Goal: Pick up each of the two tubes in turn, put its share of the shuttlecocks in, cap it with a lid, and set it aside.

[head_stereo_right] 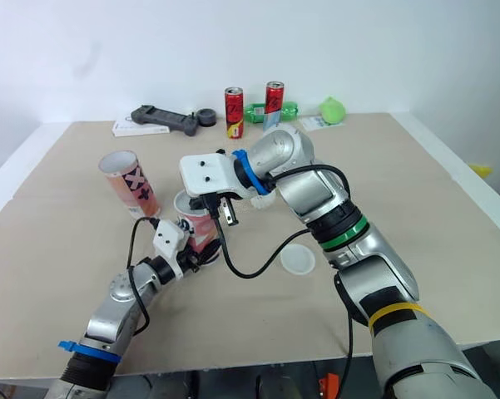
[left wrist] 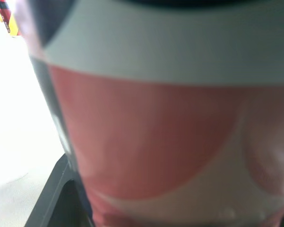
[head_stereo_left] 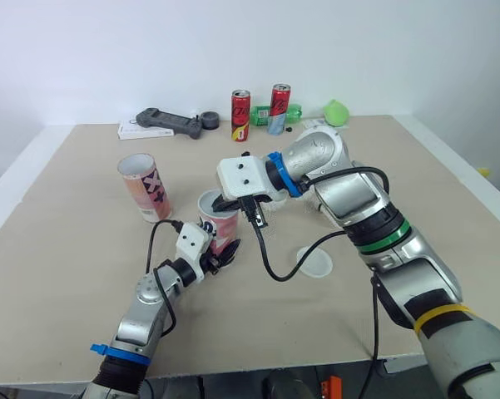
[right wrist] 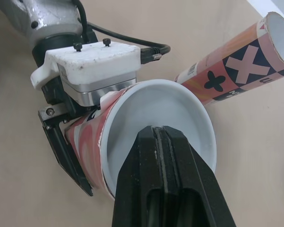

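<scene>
**Tube clamped by the left gripper, right gripper at its mouth**

The pink-and-white tube (head_stereo_left: 217,223) is clamped low on its side by the left gripper (head_stereo_left: 222,255), one black finger (right wrist: 64,150) being seen flat against its wall. The tube is held capped end up and somewhat tilted. Whether its base touches the table (head_stereo_left: 66,249) cannot be told.

The right gripper (right wrist: 161,136) is held with its fingertips at the white lid on the tube's mouth. Its two fingers are pressed together, and nothing is seen between them. The white lid is seen around them.

A second tube (head_stereo_left: 145,187), patterned with crosses, is stood near the held tube, on the robot's left of it, with its mouth open. Another white lid (head_stereo_left: 314,262) is laid flat on the table on the robot's right of the held tube, apart from it.

Well beyond the held tube, at the table's far edge, two red cans (head_stereo_left: 240,115) are stood beside a black handheld device (head_stereo_left: 170,123), a green bottle (head_stereo_left: 263,115) and a round green thing (head_stereo_left: 336,111), perhaps a ball.
</scene>
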